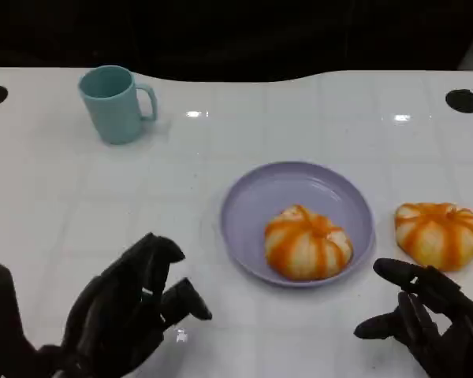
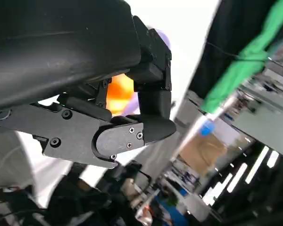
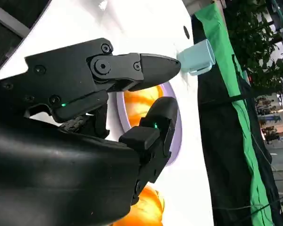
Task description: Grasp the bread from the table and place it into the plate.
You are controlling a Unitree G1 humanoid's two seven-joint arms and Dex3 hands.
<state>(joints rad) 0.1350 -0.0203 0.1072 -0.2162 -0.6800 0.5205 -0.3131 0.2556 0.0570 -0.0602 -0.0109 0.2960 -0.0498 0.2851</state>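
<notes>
Just ahead of my right robot hand (image 1: pixel 426 319), open and empty, the loose bread (image 1: pixel 438 234) sits on the desk (image 1: pixel 79 205), beside the plate (image 1: pixel 252 206); my left robot hand (image 1: pixel 130 311) is farther.

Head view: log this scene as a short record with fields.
plate: round lavender plastic plate, centre of white table
bread in plate: orange-striped round bun, near its front rim
bread on table: second orange-striped bun, right of the plate, apart from it
cup: teal handled mug, far left, upright
left robot hand: empty
right robot hand: empty, near the outer bun
</notes>
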